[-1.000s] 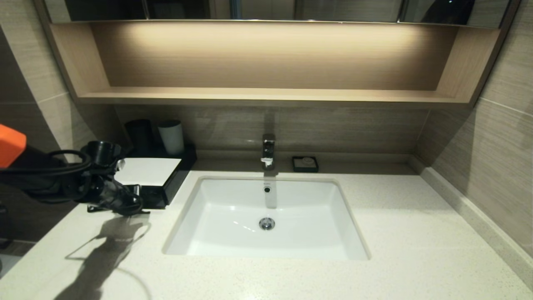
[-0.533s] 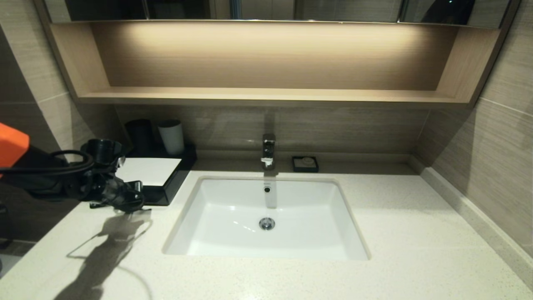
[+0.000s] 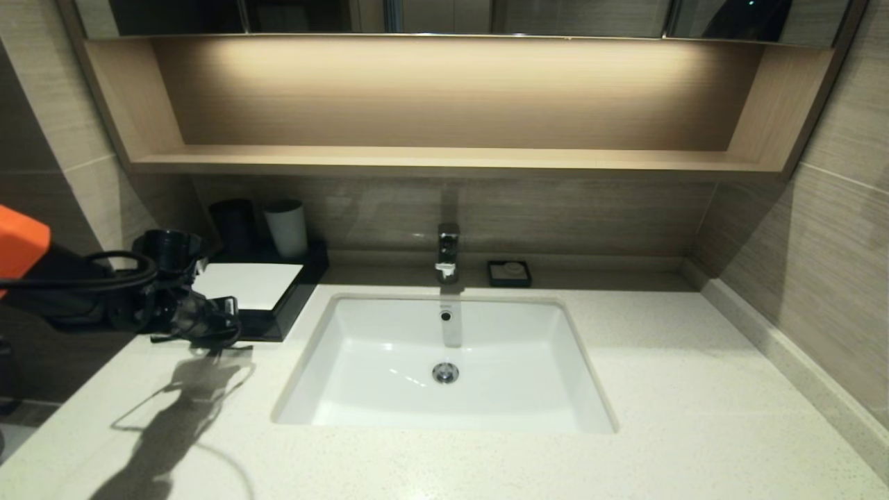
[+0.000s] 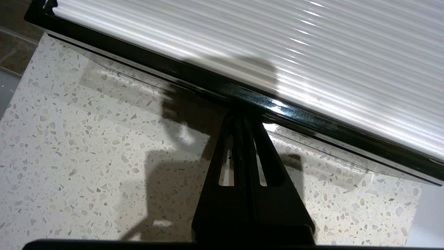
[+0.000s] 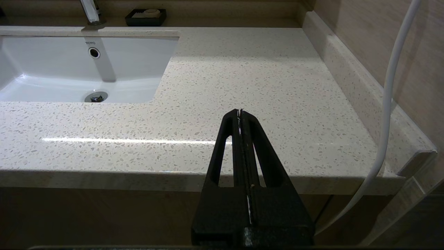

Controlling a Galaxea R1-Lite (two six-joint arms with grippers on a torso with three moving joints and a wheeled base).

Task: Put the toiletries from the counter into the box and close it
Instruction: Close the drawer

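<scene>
Head view finds the pale speckled stone counter (image 3: 660, 389) bare of toiletries but for the soap dish by the faucet, the low black box with flat white top (image 3: 253, 288) at its far left corner. My left gripper (image 4: 242, 116), fingers pressed together and holding nothing, touches its glossy front edge; I should push squarely to seat the drawer. My right gripper (image 5: 240, 111), likewise pinched together, is parked off the counter's front edge.

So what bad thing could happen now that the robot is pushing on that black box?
The left end effector, fingers shut, presses its tip on the box's thin glossy front edge. It might slip under or over that edge and scrape the counter.

A hard push could also slide the whole box back and knock the black and white cups standing on its back part.

The right end effector hangs off the counter's front, shut, so it could not steady anything.
</scene>
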